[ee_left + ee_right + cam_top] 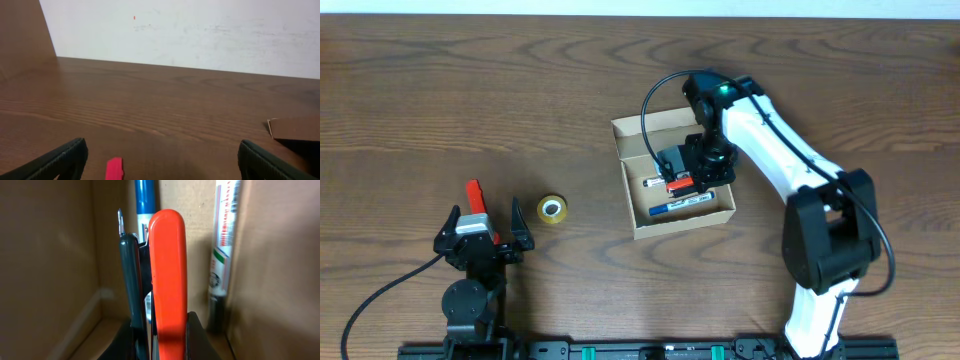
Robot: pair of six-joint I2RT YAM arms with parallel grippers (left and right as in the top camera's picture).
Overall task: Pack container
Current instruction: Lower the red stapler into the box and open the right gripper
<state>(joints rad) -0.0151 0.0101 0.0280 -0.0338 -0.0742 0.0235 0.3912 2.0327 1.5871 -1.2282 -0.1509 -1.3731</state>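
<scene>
The container (628,185) is an open tan cardboard box at mid-table, its flap folded back at the far side. Inside lie a blue marker (672,208) and a white marker (656,182). My right gripper (696,172) is down inside the box, shut on a tool with orange and dark grey handles (680,186). In the right wrist view the tool (167,265) stands between the fingers (160,337), with the blue marker (145,200), the white marker (222,245) and the box wall (45,255) behind. My left gripper (485,216) is open and empty at the front left.
A red object (473,190) lies on the table below the left fingers; it shows in the left wrist view (114,169) between the open jaws (160,161). A small roll of tape (552,209) lies right of the left gripper. The box corner (295,128) shows at the right.
</scene>
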